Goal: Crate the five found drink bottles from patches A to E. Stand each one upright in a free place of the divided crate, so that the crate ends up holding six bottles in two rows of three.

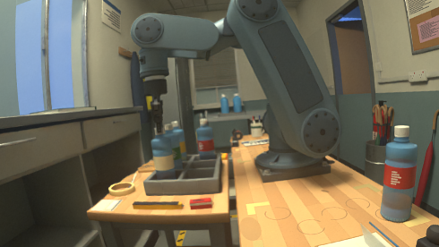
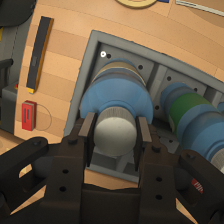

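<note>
A blue bottle with a cream label (image 1: 162, 154) (image 2: 118, 98) stands upright in the near left corner compartment of the grey divided crate (image 1: 186, 174) (image 2: 125, 98). A green-labelled bottle (image 1: 178, 142) (image 2: 191, 116) stands in the compartment behind it, and a red-labelled bottle (image 1: 205, 141) stands at the far end of the crate. Another red-labelled bottle (image 1: 398, 175) stands alone on the main bench at the right. My gripper (image 1: 157, 127) (image 2: 114, 136) is directly over the cream-labelled bottle, closed on its white cap.
The small table's front edge runs close before the crate, with a yellow-black bar (image 1: 157, 205) (image 2: 39, 54), a red block (image 1: 200, 203) (image 2: 28, 115) and a tape roll (image 1: 121, 188) on it. The arm's base (image 1: 293, 165) sits on the main bench.
</note>
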